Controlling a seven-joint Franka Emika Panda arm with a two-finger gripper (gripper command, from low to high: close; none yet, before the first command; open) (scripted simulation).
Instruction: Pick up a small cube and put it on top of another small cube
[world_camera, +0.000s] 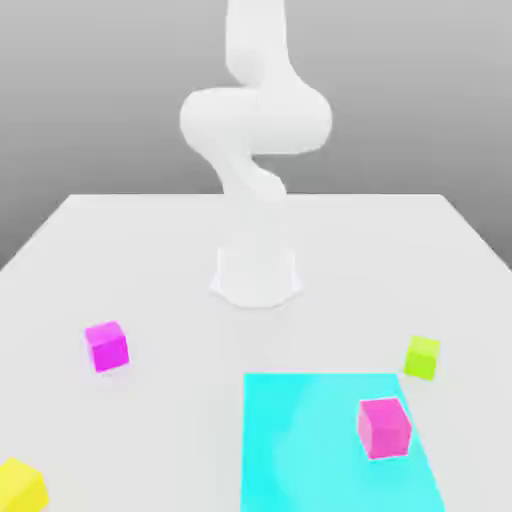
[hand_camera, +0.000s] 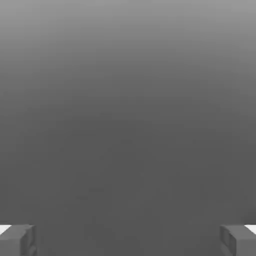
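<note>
Lime cube (world_camera: 422, 357) sits free on the table (world_camera: 150, 250), beside the cyan mat (world_camera: 310, 440), well apart from the fuchsia cube (world_camera: 106, 346) and far below the gripper (hand_camera: 128, 240), whose fingers (hand_camera: 17, 240) are spread wide, empty. Step: pre-approach. Next: descend over lime cube, straddle, close.

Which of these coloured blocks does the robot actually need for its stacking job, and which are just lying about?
Needed for the job:
- lime cube, to be picked up
- fuchsia cube, to be stacked on
- gripper, open and holding nothing

Just lying about:
- hot-pink cube, sitting on the cyan patch
- yellow cube, at the table's near edge
</note>
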